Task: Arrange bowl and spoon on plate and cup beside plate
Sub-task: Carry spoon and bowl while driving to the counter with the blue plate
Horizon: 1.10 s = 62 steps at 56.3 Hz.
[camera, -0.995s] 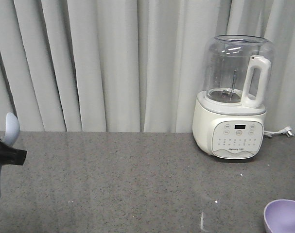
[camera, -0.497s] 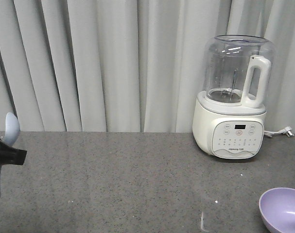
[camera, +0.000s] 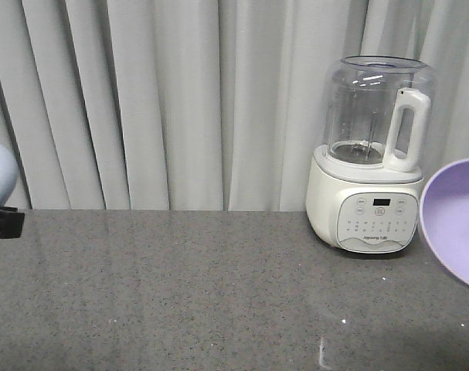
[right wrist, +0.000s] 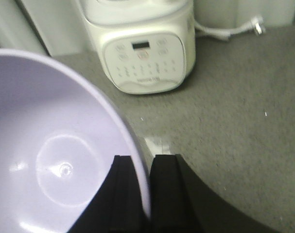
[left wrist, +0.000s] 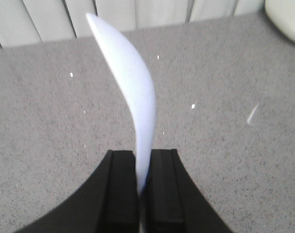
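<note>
Raised since before, bowl (camera: 454, 222) hangs pinched by right fingers (right wrist: 125, 194) while left fingers (left wrist: 120, 189) clamp plate (left wrist: 137, 92) edge-on.

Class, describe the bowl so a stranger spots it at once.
Find the white blender by the curtain. Right of it, held up by the right claw, is the bowl. It is lavender and deep; the plate is pale blue, flat.

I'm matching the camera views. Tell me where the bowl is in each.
Front: bowl at the right edge, tilted, beside the blender.
Left wrist: not in it.
Right wrist: lower left, rim pinched by the right gripper.
Shared landmark: the blender, also top centre in the right wrist view.
</note>
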{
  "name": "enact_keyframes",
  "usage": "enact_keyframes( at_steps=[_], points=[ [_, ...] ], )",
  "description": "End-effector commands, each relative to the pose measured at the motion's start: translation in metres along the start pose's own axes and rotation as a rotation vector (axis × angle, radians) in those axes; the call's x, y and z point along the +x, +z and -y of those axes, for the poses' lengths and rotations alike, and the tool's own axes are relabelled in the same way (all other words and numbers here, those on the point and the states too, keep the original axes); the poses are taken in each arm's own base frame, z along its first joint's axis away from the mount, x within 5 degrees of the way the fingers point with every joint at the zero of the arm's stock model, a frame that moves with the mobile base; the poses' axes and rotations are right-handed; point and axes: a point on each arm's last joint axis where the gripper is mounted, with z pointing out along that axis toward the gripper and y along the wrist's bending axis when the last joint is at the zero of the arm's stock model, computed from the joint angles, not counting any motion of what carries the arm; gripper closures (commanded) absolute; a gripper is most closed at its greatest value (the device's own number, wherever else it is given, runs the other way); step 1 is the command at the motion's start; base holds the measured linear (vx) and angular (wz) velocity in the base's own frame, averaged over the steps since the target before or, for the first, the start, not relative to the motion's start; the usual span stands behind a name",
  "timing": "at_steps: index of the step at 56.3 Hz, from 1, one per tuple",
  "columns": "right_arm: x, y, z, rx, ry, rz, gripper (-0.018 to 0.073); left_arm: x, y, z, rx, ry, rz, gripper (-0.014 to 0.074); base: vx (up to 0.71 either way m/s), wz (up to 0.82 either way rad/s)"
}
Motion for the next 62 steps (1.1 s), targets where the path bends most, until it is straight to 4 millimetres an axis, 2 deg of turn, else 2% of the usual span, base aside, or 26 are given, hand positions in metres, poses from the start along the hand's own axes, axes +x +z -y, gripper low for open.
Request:
enact_keyframes(
  at_steps=[1,11,25,31,62],
  points=[
    [-0.014,-0.042,-0.019,-0.027,-0.045,0.190,0.0569,-0.015,-0.033,0.002,0.014,-0.007,0.171,0.0603,0.00,0.00],
    [-0.007,-0.079,-0.035,-0.047,-0.086,0.257,0.0569,-0.011,-0.067,0.002,0.016,-0.006,0.229,0.0603,0.00,0.00],
    [-0.007,-0.086,-0.040,-0.074,-0.070,0.284,0.0568,-0.008,-0.107,0.002,0.021,-0.006,0.351,0.0603,0.00,0.00],
    [-0.007,-0.086,-0.041,-0.091,-0.056,0.291,0.0568,-0.007,-0.112,0.002,0.021,-0.006,0.365,0.0603,0.00,0.00],
    [-0.007,-0.086,-0.041,-0.089,-0.056,0.291,0.0568,-0.007,-0.110,0.002,0.021,-0.006,0.359,0.0603,0.00,0.00]
  ],
)
